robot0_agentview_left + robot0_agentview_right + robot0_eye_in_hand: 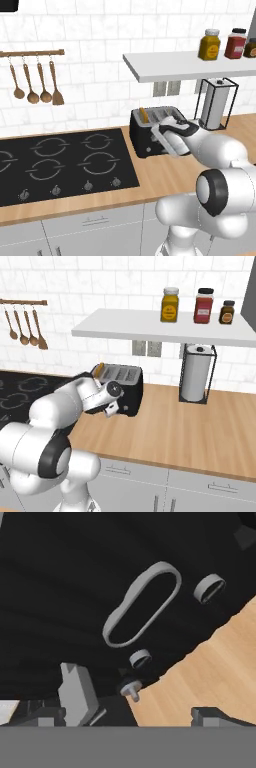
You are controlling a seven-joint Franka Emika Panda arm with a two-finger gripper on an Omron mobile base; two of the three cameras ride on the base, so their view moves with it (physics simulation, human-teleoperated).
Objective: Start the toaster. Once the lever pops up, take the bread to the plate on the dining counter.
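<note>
So we're on step one here, getting the toaster (150, 132) started; the toast hasn't gone anywhere near a plate yet. The toaster sits on the wood table (165, 175) against the tiled wall, just right of the stove (60, 165) and left of the paper towel holder (216, 102), with the bread (143, 115) poking up out of the left slot. The claw (130, 714) is right up against the toaster's front, spread wide and holding nothing. My guess is the next move needs it to find the grey lever (76, 694) near its left fingertip and push it down. The hand view gives you the front panel close up: the oval ring (142, 604) and little round knobs (210, 588), which the arm blocks from the base cameras. Those show the slots and bread instead.
</note>
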